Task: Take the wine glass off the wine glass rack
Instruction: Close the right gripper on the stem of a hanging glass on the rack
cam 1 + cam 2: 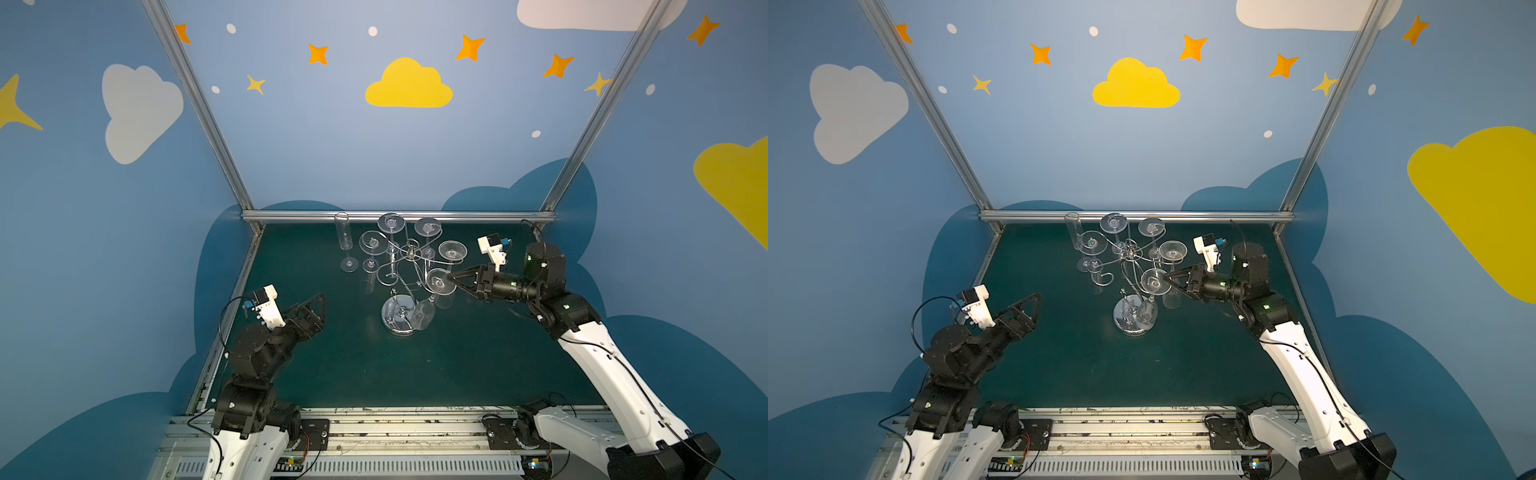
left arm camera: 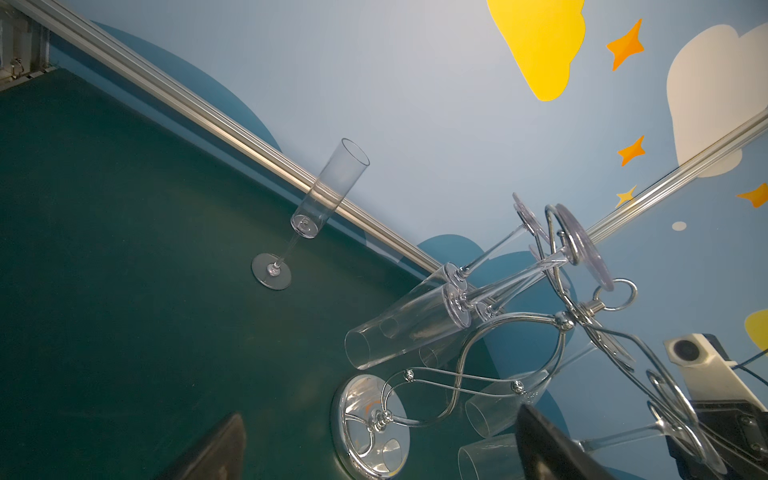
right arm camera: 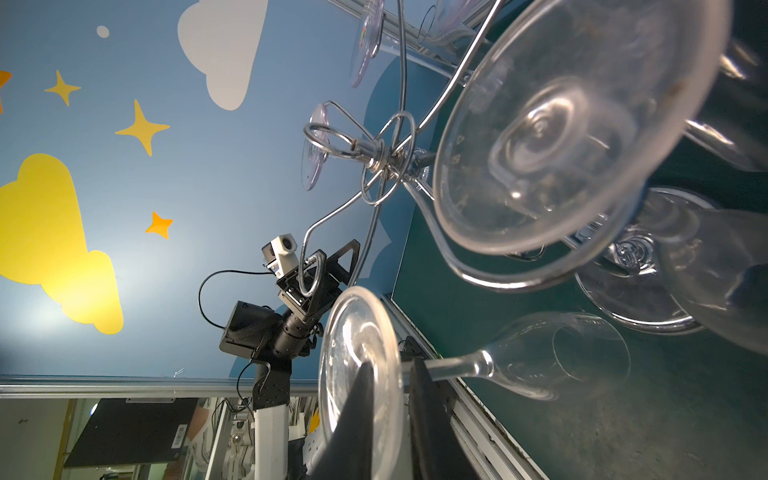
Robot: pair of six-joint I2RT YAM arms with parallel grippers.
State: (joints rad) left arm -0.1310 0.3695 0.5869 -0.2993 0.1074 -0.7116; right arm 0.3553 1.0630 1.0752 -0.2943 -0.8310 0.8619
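Observation:
The silver wire wine glass rack [image 1: 411,251] [image 1: 1133,251] stands on its round shiny base mid-table, with several clear glasses hanging upside down from its scrolled arms. My right gripper [image 1: 451,277] [image 1: 1168,277] [image 3: 390,370] reaches in from the right. Its jaws are pinched on the round foot of the wine glass [image 1: 438,282] [image 1: 1154,280] [image 3: 361,353] that hangs on the near-right arm, one finger on each face of the foot. The left gripper [image 1: 321,311] [image 1: 1036,311] [image 2: 374,440] hovers wide open and empty, left of the rack.
One clear flute [image 1: 343,237] [image 2: 328,187] stands upright on the green table behind and left of the rack. An aluminium rail [image 1: 399,216] runs along the table's back edge just behind the hanging glasses. Blue walls close in the sides.

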